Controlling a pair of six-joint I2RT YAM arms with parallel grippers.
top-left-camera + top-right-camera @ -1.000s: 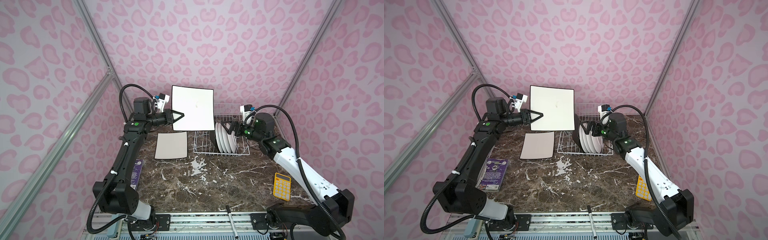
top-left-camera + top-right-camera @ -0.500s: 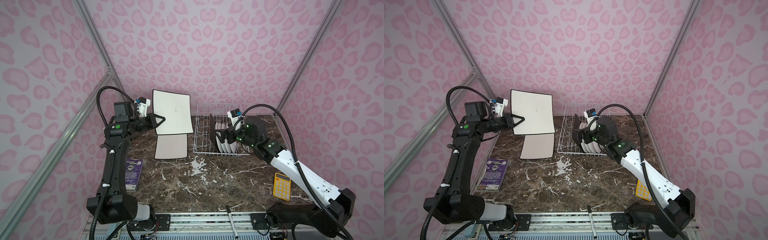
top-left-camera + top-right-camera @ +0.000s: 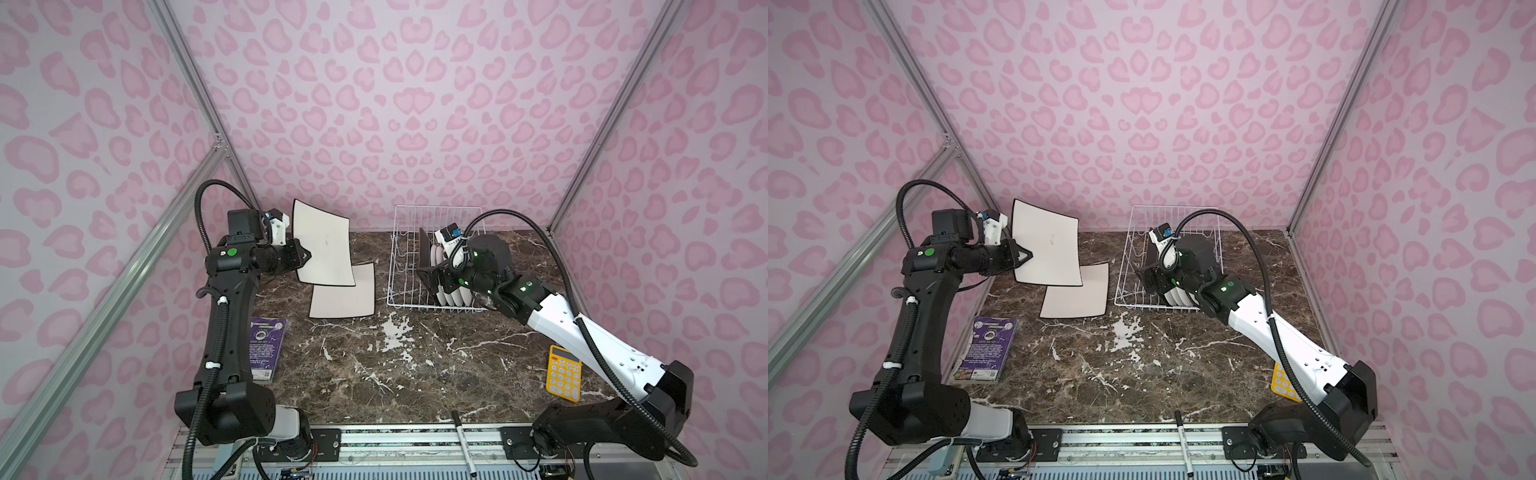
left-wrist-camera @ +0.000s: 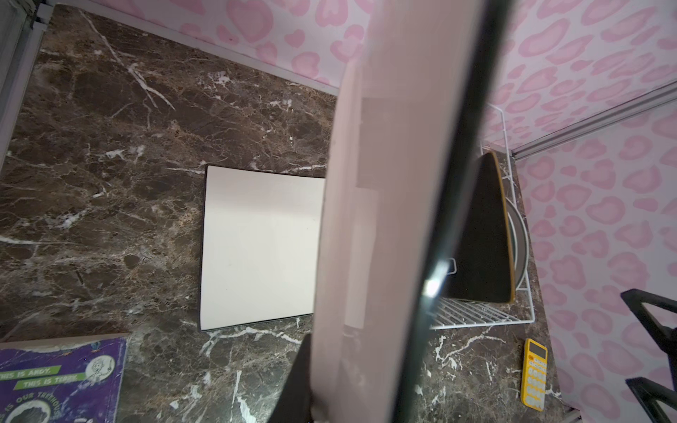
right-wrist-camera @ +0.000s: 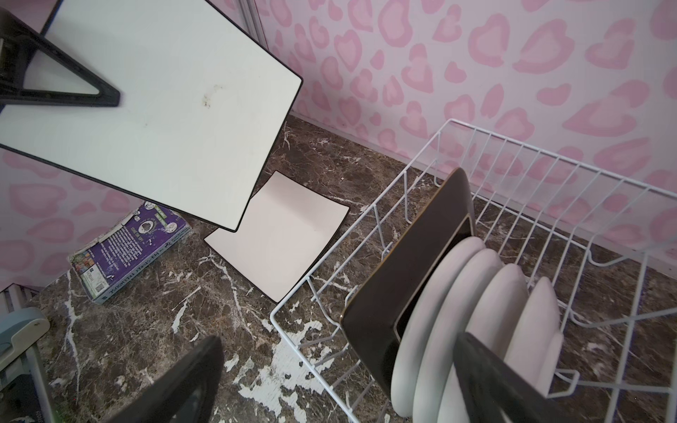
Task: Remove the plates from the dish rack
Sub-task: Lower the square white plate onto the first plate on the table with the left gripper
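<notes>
My left gripper (image 3: 305, 255) (image 3: 1027, 255) is shut on the edge of a white square plate (image 3: 324, 249) (image 3: 1046, 245) (image 5: 165, 110), held tilted in the air over a second white square plate (image 3: 345, 293) (image 3: 1077, 291) (image 4: 256, 245) lying flat on the table. The dish rack (image 3: 405, 286) (image 3: 1129, 266) (image 5: 549, 172) holds a dark square plate (image 3: 424, 253) (image 4: 480, 238) (image 5: 414, 263) upright, with several round white plates (image 3: 453, 297) (image 5: 476, 311) behind it. My right gripper (image 3: 436, 278) (image 5: 337, 342) is open, its jaws spanning the dark plate's near corner and the first round plates.
A purple book (image 3: 266, 345) (image 5: 135, 249) lies at the table's left edge. A yellow calculator (image 3: 563, 378) (image 4: 535, 373) lies at the front right under the right arm. A marker pen (image 3: 465, 444) rests on the front rail. Walls close in on three sides.
The left gripper carried the white square plate from beside the rack leftward and lower, over the flat plate. The right gripper moved a little left and back at the dark plate in the rack.
</notes>
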